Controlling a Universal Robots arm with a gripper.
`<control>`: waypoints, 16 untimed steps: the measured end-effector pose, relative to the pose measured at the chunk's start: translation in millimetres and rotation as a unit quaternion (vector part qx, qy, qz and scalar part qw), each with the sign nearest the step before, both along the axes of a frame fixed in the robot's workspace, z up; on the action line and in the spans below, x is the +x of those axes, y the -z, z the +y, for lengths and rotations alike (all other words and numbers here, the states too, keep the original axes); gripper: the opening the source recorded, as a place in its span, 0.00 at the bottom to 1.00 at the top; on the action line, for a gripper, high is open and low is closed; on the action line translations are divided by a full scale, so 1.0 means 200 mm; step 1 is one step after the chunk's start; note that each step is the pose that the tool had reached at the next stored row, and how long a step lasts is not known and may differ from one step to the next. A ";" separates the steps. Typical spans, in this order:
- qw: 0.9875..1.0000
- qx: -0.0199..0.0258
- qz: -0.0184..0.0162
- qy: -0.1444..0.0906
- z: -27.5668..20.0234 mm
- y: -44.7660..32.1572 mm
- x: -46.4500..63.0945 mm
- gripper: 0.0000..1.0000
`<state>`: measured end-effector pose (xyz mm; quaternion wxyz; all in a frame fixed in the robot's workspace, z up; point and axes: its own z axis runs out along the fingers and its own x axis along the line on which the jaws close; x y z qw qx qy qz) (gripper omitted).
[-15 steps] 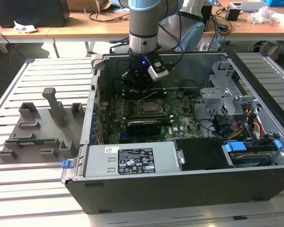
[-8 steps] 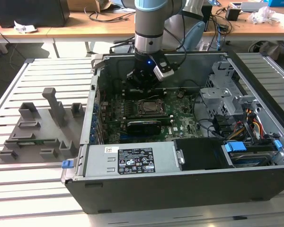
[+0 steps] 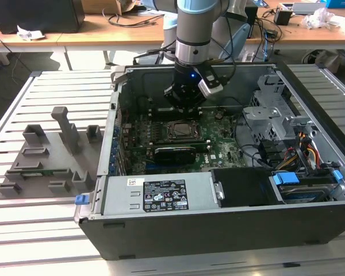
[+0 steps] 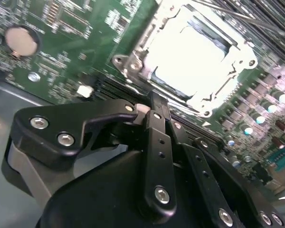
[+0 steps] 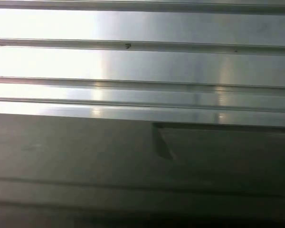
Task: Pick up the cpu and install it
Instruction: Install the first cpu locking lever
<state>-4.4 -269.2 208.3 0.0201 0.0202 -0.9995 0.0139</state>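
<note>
CPU (image 4: 187,52) sits in the socket (image 4: 133,64), so the job looks done; gripper (image 4: 149,110) above, closed, empty.

1. the gripper (image 4: 149,111) is matt black, seemingly plastic or coated metal, with bright steel screw heads.
2. the cpu (image 4: 190,50) has a smooth, glaring silvery metal top inside the shiny metal socket frame (image 4: 133,64).
3. the motherboard (image 4: 71,42) is glossy green laminate; at 9 o'clock from the cpu in the second wrist view sits a polished metal coin cell (image 4: 21,40).
4. the computer case (image 3: 218,230) has dull grey sheet-metal walls and matt black outer panels.
5. the table (image 3: 57,92) is ribbed, brushed aluminium with a soft sheen.
6. the holder (image 3: 46,161) is matt grey plastic.
7. the desk (image 3: 103,31) behind looks like pale wood.
</note>
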 end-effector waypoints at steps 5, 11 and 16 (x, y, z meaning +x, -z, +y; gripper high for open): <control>1.000 -0.003 0.000 0.000 -0.001 0.000 0.04 0.11; 1.000 -0.010 0.000 0.000 -0.001 0.007 0.04 0.11; 1.000 -0.011 0.001 0.000 -0.002 0.013 0.04 0.11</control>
